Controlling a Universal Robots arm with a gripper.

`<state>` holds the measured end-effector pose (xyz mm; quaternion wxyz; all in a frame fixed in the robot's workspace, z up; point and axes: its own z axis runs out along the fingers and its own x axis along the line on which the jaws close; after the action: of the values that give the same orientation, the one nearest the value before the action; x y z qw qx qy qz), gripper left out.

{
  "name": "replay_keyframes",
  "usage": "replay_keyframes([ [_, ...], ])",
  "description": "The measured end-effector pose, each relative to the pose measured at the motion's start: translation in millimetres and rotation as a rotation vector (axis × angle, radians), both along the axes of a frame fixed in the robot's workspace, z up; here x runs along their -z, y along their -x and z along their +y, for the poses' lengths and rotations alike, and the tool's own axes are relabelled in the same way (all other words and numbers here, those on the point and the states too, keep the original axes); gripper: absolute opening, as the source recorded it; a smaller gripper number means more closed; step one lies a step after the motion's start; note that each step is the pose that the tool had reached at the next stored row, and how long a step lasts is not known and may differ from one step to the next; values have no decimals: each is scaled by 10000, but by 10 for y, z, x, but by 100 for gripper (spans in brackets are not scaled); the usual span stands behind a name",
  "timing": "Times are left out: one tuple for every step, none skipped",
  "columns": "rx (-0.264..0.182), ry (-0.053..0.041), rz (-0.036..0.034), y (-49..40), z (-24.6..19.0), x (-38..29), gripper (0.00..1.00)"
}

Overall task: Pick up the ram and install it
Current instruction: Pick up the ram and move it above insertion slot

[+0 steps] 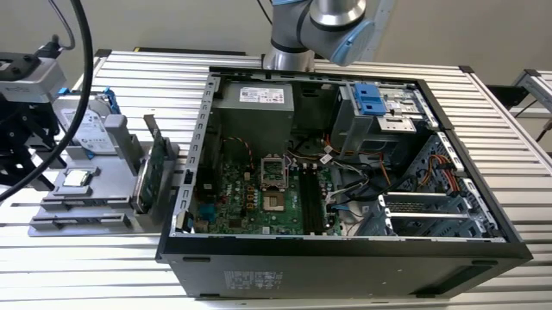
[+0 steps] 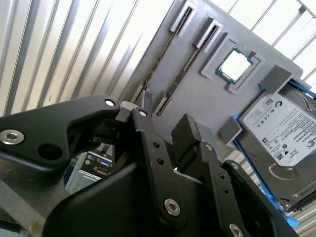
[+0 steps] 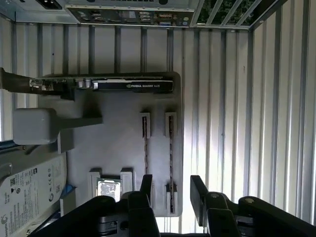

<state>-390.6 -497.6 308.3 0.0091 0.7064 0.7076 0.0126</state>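
At the exterior view's left, the gripper (image 3: 171,181), jaws open and empty, hangs over the ram (image 3: 171,148). This thin stick, likely light and brittle, stands on edge in a grey holder (image 3: 118,148) on the slatted counter (image 3: 222,123) and looks best pinched by its flat faces. The exterior view adds the open computer case (image 1: 345,265) to the right.

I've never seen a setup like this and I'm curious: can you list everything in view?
computer case: one, black, open, mid-table
motherboard: one, green, inside the case
tray: one, grey, at the exterior view's left of the case
ram: apparently two, thin dark sticks, edge-on in tray slots
card: one, green, upright on the tray
hard drive: one, silver, blue rails, on the tray
processor chip: one, silver, tray pocket
table: one, silvery, ribbed
arm: one, grey and blue, beyond the case
gripper: one, black, open, over the ram
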Motion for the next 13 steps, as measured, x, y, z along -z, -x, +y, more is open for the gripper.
replay_keyframes([
  [-11,4,4,0,-4,4,100],
  [-22,6,8,0,-8,8,100],
  [-33,9,11,0,-13,12,100],
  [-43,11,14,0,-17,16,100],
  [-52,13,16,0,-22,20,100],
  [-60,14,18,0,-27,24,100],
  [-70,15,20,0,-33,28,100],
  [-79,16,20,0,-37,32,100],
  [-88,15,20,0,-42,37,100],
  [-97,16,20,1,-47,41,100],
  [-105,16,20,0,-51,45,100],
  [-114,18,21,0,-56,48,100],
  [-122,20,21,0,-60,52,100],
])
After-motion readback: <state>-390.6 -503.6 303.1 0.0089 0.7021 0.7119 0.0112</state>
